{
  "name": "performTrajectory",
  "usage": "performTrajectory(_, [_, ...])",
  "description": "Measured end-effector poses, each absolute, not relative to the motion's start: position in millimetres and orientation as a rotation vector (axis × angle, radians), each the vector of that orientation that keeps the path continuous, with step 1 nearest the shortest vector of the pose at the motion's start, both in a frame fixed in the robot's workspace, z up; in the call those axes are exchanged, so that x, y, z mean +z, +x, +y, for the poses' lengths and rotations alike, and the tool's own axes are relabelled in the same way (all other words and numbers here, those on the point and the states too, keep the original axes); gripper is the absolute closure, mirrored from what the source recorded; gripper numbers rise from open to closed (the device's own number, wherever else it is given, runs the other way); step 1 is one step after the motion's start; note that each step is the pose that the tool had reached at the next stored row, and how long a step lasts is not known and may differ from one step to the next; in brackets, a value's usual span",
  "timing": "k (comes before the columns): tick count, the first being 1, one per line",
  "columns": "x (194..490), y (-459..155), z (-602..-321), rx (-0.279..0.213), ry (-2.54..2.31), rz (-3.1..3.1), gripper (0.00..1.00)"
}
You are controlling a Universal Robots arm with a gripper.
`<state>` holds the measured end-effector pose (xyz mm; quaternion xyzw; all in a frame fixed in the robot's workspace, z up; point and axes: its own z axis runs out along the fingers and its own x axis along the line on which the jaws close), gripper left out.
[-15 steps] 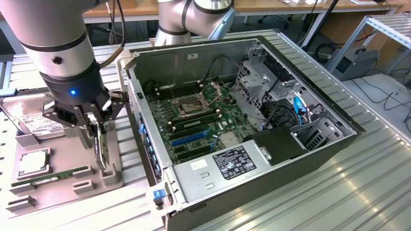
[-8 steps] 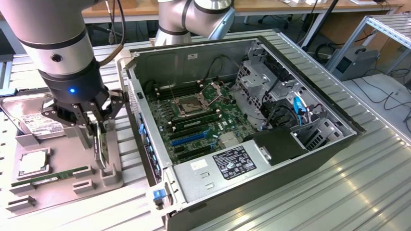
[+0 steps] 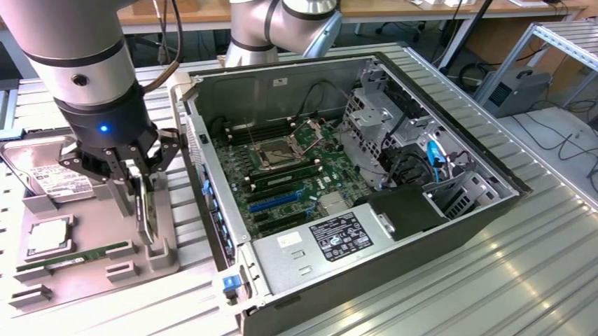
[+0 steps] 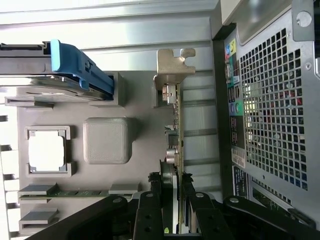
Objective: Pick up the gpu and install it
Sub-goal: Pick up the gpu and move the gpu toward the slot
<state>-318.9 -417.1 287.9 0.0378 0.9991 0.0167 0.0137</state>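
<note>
The gripper (image 4: 176,176) hangs over the grey parts tray (image 3: 161,260), which in the exterior view sits at nine o'clock from the open computer case (image 3: 280,78). Its two black fingers (image 4: 151,210) are pressed in on the gpu (image 4: 176,125), pinching the card on edge above its tray slot, silver bracket (image 4: 172,67) at the far end. Still in the exterior view, the hard drive (image 3: 56,185) lies at ten o'clock from the gripper and the memory stick (image 3: 75,257) at seven.
</note>
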Motion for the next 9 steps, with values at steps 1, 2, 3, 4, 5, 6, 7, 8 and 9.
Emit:
performTrajectory(1, [288.7, -318.9, -417.1, 0.052, 0.118, 3.112, 0.73])
performTrajectory(2, [289.0, -318.9, -417.1, 0.052, 0.118, 3.111, 0.73])
performTrajectory(3, [289.4, -318.9, -417.1, 0.052, 0.118, 3.112, 0.73])
performTrajectory(4, [289.8, -318.9, -417.1, 0.052, 0.118, 3.112, 0.73])
performTrajectory(5, [290.1, -318.9, -417.1, 0.052, 0.118, 3.112, 0.73])
performTrajectory(6, [290.3, -318.9, -417.1, 0.052, 0.118, 3.112, 0.73])
performTrajectory(7, [290.7, -318.9, -417.1, 0.052, 0.118, 3.112, 0.73])
performTrajectory(8, [290.9, -318.9, -417.1, 0.052, 0.118, 3.112, 0.73])
performTrajectory(9, [291.1, -318.9, -417.1, 0.052, 0.118, 3.111, 0.73])
